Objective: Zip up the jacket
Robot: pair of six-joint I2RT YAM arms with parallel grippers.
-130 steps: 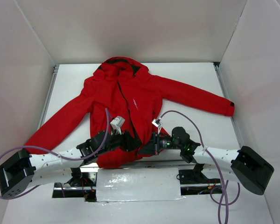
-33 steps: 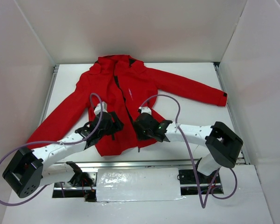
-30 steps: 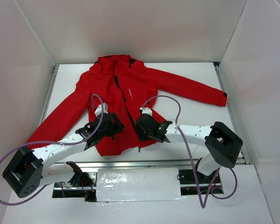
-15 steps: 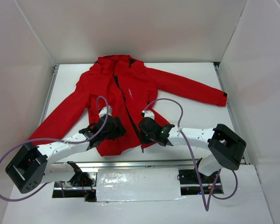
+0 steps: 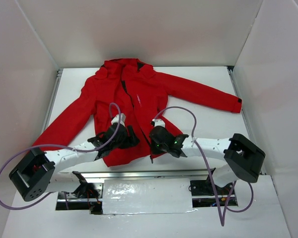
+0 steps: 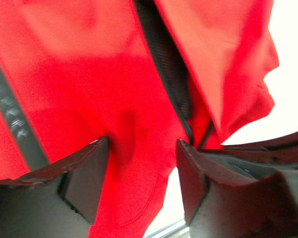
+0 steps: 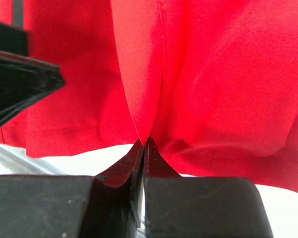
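A bright red hooded jacket (image 5: 139, 94) is seen spread flat, front up, on the white tabletop (image 5: 208, 124), with its hood at the far side and its sleeves stretched outward. The left hand (image 6: 141, 148) is pictured with its fingers parted wide and held just above the lower front panel, red cloth lying beneath them beside the dark front opening (image 6: 171, 89). The right hand (image 7: 143, 145) is clenched tight on a thin fold of cloth near the hem, close to the left hand.
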